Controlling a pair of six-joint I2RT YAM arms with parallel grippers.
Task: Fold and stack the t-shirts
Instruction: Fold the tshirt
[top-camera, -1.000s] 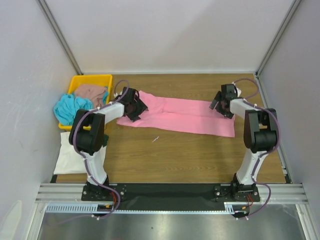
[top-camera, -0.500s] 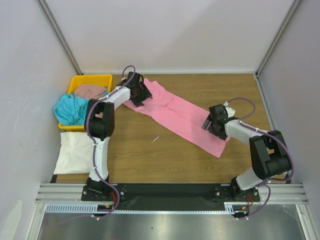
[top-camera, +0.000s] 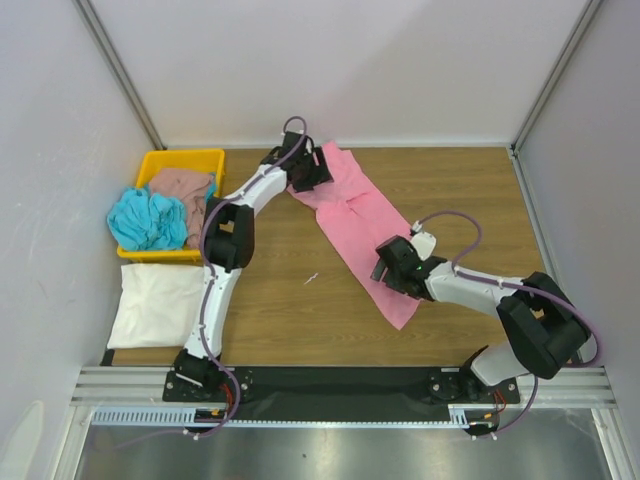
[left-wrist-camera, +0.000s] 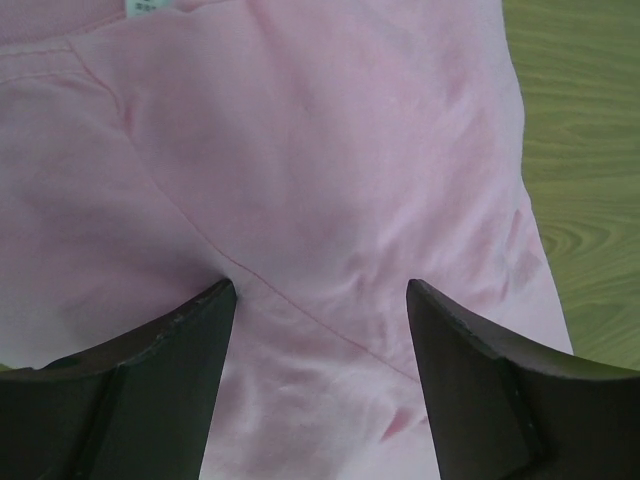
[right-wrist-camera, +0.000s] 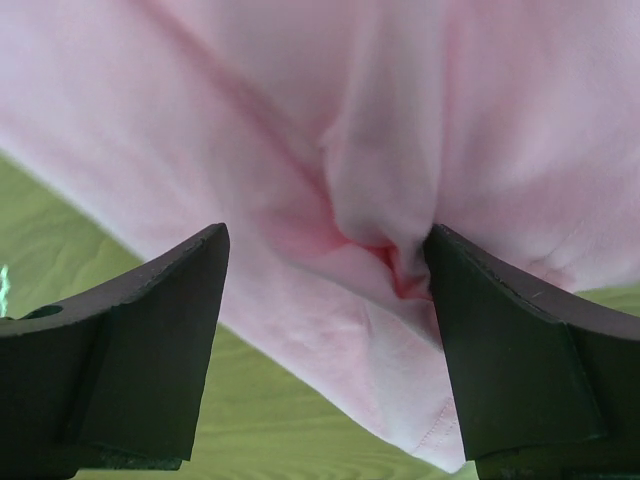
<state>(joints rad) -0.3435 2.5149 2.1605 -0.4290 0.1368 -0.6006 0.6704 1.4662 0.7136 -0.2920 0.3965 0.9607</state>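
Note:
The bright pink garment (top-camera: 360, 215) lies in a long folded strip, running diagonally from the far middle of the table toward the near right. My left gripper (top-camera: 310, 173) is at its far end, jaws apart with pink cloth (left-wrist-camera: 330, 150) flat between the fingers (left-wrist-camera: 170, 370). My right gripper (top-camera: 386, 268) is near the strip's near end, jaws apart over the cloth (right-wrist-camera: 300, 90), with a fold bunched against the right finger (right-wrist-camera: 500, 350). The turquoise shirt (top-camera: 145, 218) and the dusty brown-pink shirt (top-camera: 185, 187) lie crumpled in the tray. The cream-white shirt (top-camera: 155, 305) lies folded at the near left.
The yellow plastic tray (top-camera: 185, 157) stands at the far left against the wall. White walls close the table on three sides. A small light scrap (top-camera: 312, 278) lies on the wood left of the pink strip.
The pink strip has swung from lying crosswise to lying diagonally. My left gripper moved to the far right with its end. My right gripper moved nearer and left with the other end.

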